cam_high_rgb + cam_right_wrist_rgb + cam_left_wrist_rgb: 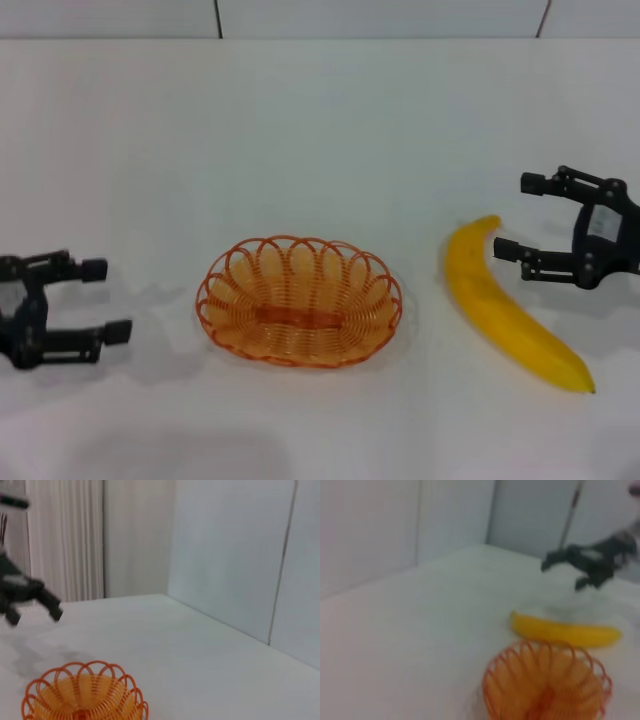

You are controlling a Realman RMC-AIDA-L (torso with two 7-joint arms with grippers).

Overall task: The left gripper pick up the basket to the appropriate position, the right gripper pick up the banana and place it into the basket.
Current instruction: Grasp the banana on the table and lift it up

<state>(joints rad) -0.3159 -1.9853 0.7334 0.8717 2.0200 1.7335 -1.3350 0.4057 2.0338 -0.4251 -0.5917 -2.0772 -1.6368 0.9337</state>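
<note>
The orange wire basket (pixel 298 301) sits empty on the white table, near the middle front. It also shows in the left wrist view (pixel 547 685) and in the right wrist view (pixel 84 695). The yellow banana (pixel 505 305) lies to its right, and shows beyond the basket in the left wrist view (pixel 565 631). My left gripper (pixel 106 299) is open and empty at the left, apart from the basket; it shows far off in the right wrist view (pixel 34 614). My right gripper (pixel 516 215) is open and empty just right of the banana's far end; it shows in the left wrist view (pixel 562 571).
The white table (pixel 320 140) stretches back to a pale panelled wall (pixel 380 18). A white curtain (pixel 65 535) hangs beyond the table's far left side in the right wrist view.
</note>
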